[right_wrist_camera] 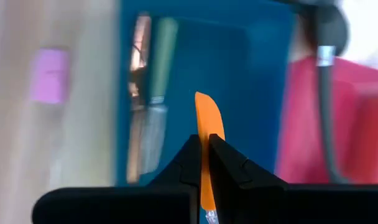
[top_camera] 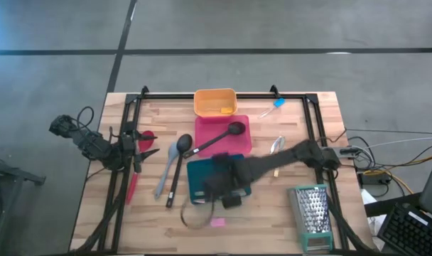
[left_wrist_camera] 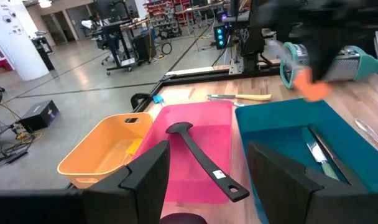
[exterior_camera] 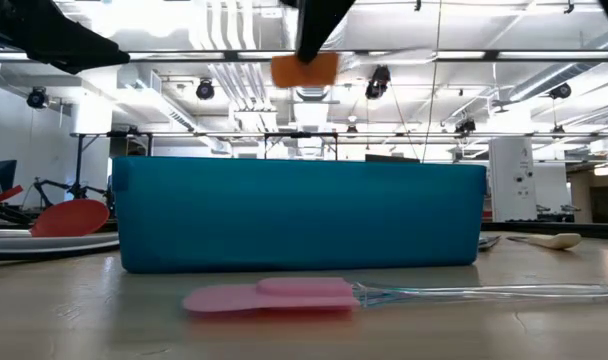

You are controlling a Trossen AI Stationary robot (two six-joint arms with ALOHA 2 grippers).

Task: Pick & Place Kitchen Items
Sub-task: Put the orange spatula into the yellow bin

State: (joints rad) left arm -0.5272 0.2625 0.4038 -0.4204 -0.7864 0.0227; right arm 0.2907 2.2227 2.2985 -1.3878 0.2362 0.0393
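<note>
Overhead | wooden table (top_camera: 287, 178), concrete floor | right gripper (right_wrist_camera: 203, 155) jaws pinching orange piece (right_wrist_camera: 209, 124) | left gripper (left_wrist_camera: 207, 180) jaws spread

Above the teal tray (top_camera: 202, 181) my path is free; its walls and the utensils (left_wrist_camera: 318, 155) inside block lower down.

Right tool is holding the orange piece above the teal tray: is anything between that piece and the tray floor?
Nothing visible blocks it. The right tool, shut on the orange piece, hangs over the open teal tray. Two utensils already lie along one side of the tray floor; the rest is bare.
</note>
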